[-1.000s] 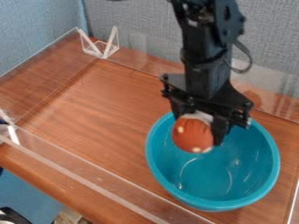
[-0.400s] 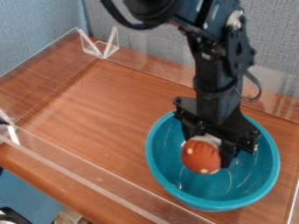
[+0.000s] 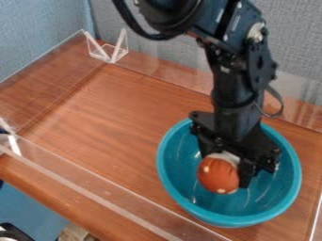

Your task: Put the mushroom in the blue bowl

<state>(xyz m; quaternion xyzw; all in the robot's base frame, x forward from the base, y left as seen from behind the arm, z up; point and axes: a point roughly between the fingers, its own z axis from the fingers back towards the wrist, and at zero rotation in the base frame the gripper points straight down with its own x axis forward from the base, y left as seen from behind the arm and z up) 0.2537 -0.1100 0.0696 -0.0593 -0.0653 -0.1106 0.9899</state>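
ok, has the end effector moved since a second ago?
Yes. The end effector, shut on the mushroom, has dropped lower against the blue bowl: it was up near the rim, now it sits down inside the bowl.

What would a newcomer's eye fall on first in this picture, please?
The bright blue bowl at the near right corner of the wooden table stands out first. Inside it, the black gripper points straight down, shut on the reddish-brown mushroom, low over the bowl's floor.
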